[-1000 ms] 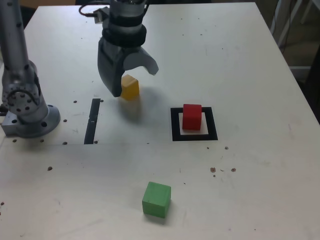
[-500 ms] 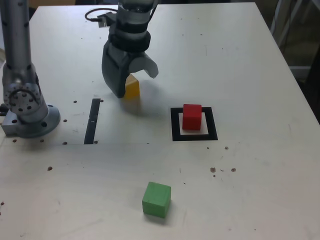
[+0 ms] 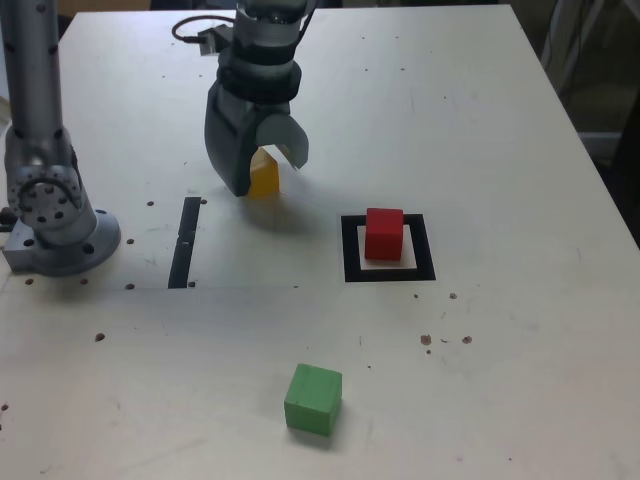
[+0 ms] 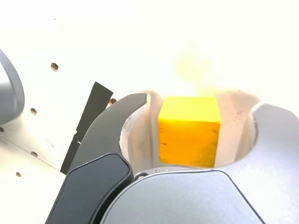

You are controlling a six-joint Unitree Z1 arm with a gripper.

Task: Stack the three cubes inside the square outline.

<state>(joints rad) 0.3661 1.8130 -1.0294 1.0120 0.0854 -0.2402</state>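
The yellow cube (image 3: 265,179) rests on the white table, up and toward the exterior view's left, between the fingers of my gripper (image 3: 268,171). The wrist view shows the yellow cube (image 4: 189,130) inside the gripper (image 4: 203,103), with a narrow gap to one finger and a wider gap to the other, so the gripper is open around it. Inside the square outline (image 3: 351,266) at mid-table, the red cube (image 3: 384,233) sits toward the far side of the pale centre. The green cube (image 3: 313,398) lies alone near the front edge.
A thin black strip (image 3: 185,242) lies flat at the exterior view's left of the gripper and also shows in the wrist view as a black strip (image 4: 88,116). The arm's grey base (image 3: 55,215) stands at the table's left edge. Small screw holes dot the tabletop.
The gripper has come down around the yellow cube and its fingers have drawn much closer together. The red and green cubes have not moved.
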